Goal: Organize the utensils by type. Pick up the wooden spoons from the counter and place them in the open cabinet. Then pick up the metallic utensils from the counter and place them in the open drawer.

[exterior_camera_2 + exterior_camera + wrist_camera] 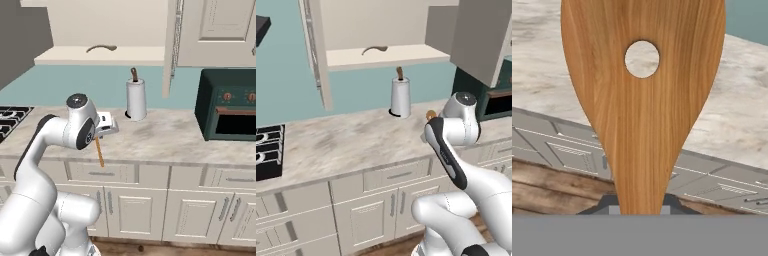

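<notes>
My gripper is shut on an orange-brown wooden spoon, held in the air over the counter's front edge. In the right base view its thin end slants down past the drawer fronts. Up close in the hand view, the spoon's broad blade, pierced by a round hole, rises from between the fingertips. A bit of it peeks out behind the arm. Another slim spoon lies on the open cabinet's shelf. The metallic utensils and the open drawer are out of view.
A white paper towel roll stands at the back of the counter. A dark green toaster oven sits at the right, a stove at the left. The cabinet's door stands swung out.
</notes>
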{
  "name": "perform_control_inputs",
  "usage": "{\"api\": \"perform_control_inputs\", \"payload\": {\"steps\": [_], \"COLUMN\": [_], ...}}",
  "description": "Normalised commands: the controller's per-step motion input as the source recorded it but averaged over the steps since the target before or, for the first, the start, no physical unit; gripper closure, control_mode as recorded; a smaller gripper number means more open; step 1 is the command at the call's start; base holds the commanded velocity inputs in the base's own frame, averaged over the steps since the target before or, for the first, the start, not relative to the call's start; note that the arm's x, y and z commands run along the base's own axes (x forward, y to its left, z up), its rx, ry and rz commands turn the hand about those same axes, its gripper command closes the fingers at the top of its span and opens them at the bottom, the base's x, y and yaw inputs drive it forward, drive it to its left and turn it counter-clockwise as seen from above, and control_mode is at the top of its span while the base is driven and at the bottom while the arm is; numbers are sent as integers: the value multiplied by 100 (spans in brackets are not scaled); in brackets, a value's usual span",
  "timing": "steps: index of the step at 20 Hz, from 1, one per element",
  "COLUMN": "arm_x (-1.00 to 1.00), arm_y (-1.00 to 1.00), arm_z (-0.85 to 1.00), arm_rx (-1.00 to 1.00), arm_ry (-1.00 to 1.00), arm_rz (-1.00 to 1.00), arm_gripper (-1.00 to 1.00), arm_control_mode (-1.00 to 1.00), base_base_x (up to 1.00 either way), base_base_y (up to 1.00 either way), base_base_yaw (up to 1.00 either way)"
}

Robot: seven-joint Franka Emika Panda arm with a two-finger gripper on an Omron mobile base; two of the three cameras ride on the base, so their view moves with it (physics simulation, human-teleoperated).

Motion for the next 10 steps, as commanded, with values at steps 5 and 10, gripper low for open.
{"api": "perform_control_inputs", "payload": {"steps": [5, 10], "arm_x": [0, 0], "arm_y": [0, 0], "arm_z": [0, 0], "arm_rx": [0, 0], "arm_ry": [0, 0], "arm_rz": [0, 0], "arm_gripper": [100, 100], "arm_control_mode": [100, 100], "base_base_x": [36, 36], "base_base_y": [-27, -31], "base_base_yaw": [23, 20]}}
